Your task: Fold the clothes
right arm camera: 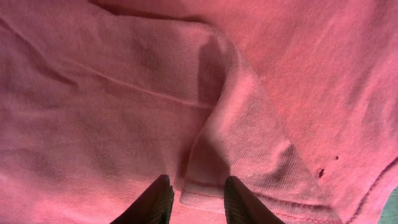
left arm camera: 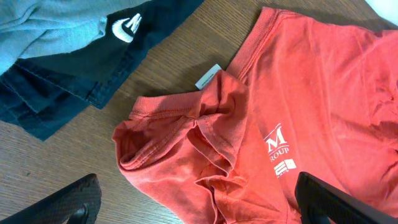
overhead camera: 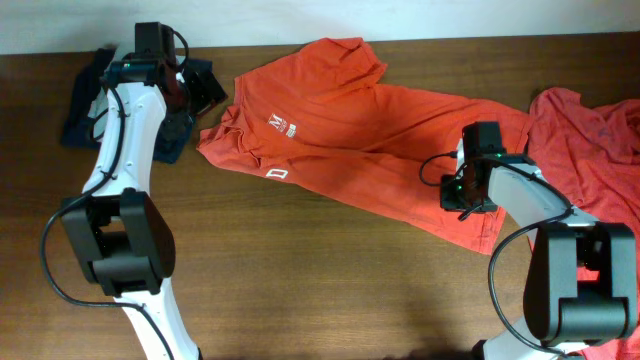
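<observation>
Orange-red T-shirt (overhead camera: 350,120) lies spread across mid counter (overhead camera: 300,260), chest logo up. The left tool (left arm camera: 196,190) has its jaws wide apart, poised over the shirt's crumpled collar end. The right tool (right arm camera: 198,196) sits on the shirt's opposite end, fingers narrowly apart with a hem fold between. Cannot tell if pinched.

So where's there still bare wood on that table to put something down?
The widest bare stretch of table is the front middle, below the spread red T-shirt. The back and right are crowded: dark clothes, that shirt, a second red shirt.
</observation>
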